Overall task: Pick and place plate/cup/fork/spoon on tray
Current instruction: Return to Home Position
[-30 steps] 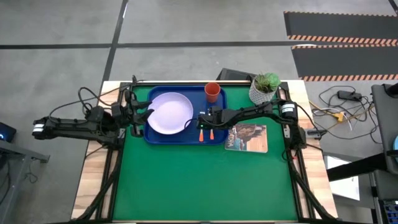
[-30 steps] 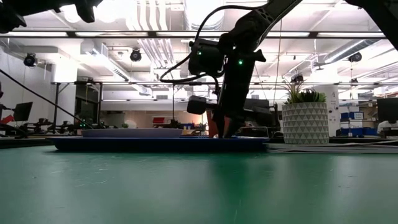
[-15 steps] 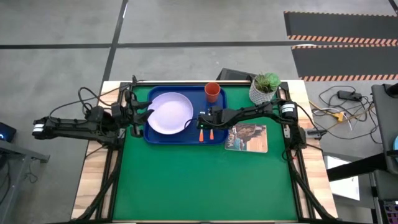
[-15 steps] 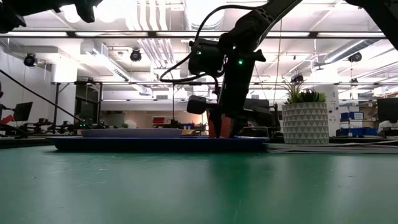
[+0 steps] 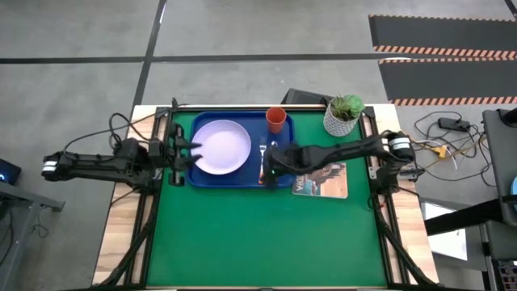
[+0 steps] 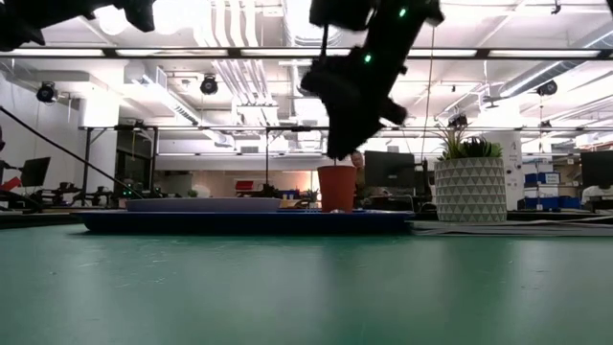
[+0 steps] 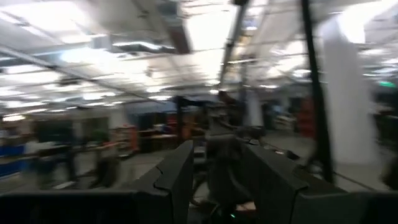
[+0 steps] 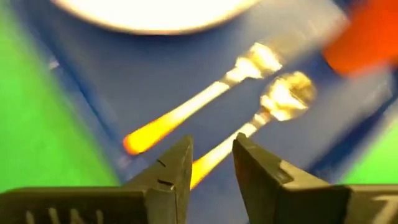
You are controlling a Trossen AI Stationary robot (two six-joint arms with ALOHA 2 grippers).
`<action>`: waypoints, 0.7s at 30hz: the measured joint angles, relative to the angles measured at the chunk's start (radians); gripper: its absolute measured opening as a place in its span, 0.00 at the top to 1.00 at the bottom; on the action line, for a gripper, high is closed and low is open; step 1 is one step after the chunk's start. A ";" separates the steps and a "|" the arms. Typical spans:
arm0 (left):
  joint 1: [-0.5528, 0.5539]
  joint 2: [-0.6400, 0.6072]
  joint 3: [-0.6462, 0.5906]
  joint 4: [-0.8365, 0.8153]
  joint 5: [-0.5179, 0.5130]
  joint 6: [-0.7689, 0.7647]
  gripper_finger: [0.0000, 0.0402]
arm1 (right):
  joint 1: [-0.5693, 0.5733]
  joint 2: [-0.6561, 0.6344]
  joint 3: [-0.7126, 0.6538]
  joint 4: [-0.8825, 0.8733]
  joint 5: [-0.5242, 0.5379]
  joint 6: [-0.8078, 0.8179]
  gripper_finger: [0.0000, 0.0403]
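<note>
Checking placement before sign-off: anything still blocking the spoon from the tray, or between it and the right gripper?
Nothing visible. The spoon already lies on the tray beside the fork, near the cup. The right gripper is above them, fingers open and empty.

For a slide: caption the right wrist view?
Open right gripper above fork and spoon lying on blue tray.

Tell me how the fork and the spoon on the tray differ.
The fork ends in a flatter head with tines, while the spoon ends in a rounded bowl. The fork lies nearer the plate, the spoon nearer the cup. Both have silver metal heads and orange handles, lie side by side on the blue tray, and neither is held by the right end effector.
</note>
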 joint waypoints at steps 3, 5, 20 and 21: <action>0.000 0.020 0.001 -0.018 0.116 -0.003 0.69 | 0.055 -0.035 -0.048 0.122 -0.001 -0.215 0.77; 0.000 0.026 0.001 -0.113 0.208 -0.038 0.69 | 0.089 -0.068 -0.098 0.225 -0.009 -0.364 0.80; -0.013 -0.134 -0.029 -0.496 0.203 -0.054 0.80 | 0.030 -0.579 -0.816 0.960 -0.219 -0.715 0.93; -0.013 -0.149 -0.043 -0.490 0.203 -0.042 0.80 | 0.015 -0.620 -0.858 0.995 -0.233 -0.721 0.93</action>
